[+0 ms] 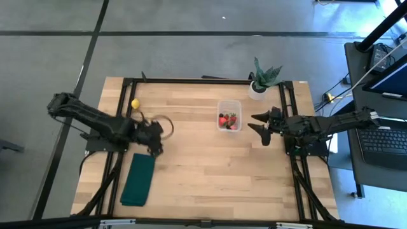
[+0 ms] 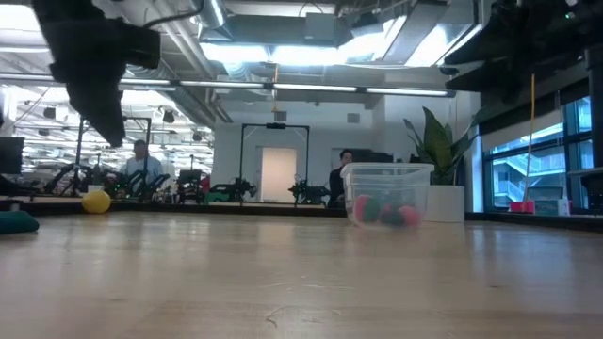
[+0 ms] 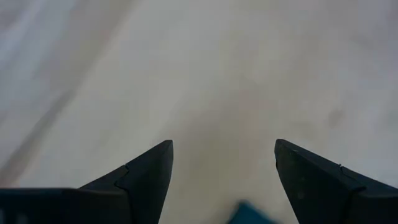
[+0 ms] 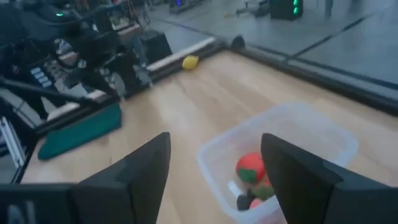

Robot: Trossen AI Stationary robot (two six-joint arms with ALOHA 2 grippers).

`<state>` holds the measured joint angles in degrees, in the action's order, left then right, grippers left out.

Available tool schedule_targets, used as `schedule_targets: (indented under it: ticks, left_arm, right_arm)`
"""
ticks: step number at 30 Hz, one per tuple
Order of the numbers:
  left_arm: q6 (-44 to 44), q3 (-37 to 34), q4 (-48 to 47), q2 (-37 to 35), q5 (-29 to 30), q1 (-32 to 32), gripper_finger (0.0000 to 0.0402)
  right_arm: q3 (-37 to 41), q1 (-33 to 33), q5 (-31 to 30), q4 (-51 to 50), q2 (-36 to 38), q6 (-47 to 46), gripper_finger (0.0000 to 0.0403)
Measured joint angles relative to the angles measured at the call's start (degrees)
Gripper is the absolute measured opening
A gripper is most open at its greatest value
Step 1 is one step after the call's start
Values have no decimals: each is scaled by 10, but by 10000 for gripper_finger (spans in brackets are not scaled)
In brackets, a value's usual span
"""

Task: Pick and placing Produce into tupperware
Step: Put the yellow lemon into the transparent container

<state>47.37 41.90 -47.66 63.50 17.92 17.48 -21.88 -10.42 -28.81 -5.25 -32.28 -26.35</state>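
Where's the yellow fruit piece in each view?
High view: yellow piece near the table's far-left edge, behind the left gripper.
Low view: far left, on the table.
Left wrist view: not in it.
Right wrist view: at the far table edge.
Shared landmark: green cloth.

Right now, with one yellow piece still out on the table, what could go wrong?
The yellow piece lies near the table's far edge; a nudge from the open left gripper might roll it off. The tub is light and unheld, so the open right gripper hovering beside it could bump it and spill the fruit.
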Motion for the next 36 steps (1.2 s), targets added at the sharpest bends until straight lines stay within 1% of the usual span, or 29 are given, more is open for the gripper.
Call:
schedule_targets:
  ticks: [3,7,9,13,17,20,22,24,30,34,36]
  left_arm:
    - [23,26,-93,-36,-4,-73,270]
    - [7,74,-171,-59,27,-170,270]
    - [-2,96,-178,-60,40,-217,270]
    - [-6,131,-177,-58,40,-303,270]
    - [-21,139,-178,-56,44,-382,270]
    - [-52,139,-184,-57,53,-428,270]
    - [-76,139,-184,-59,54,-449,270]
    - [-79,139,-184,-58,54,-462,270]
    - [-85,139,-181,-55,53,-475,270]
    - [-87,139,-181,-55,12,-475,270]
    - [-87,139,-182,-55,10,-475,270]
  right_arm:
    - [-7,12,-1,0,13,15,252]
    - [-9,29,-1,14,22,49,252]
    - [-9,37,-1,18,22,57,252]
    - [-9,49,-1,24,23,56,252]
    - [-9,50,-1,28,23,56,252]
    - [-9,50,-1,29,23,55,252]
    - [-9,50,0,29,23,55,252]
    - [-9,50,0,29,23,55,252]
    - [-9,50,0,29,23,55,252]
    - [-9,50,0,29,23,56,252]
    - [-9,50,0,29,23,56,252]
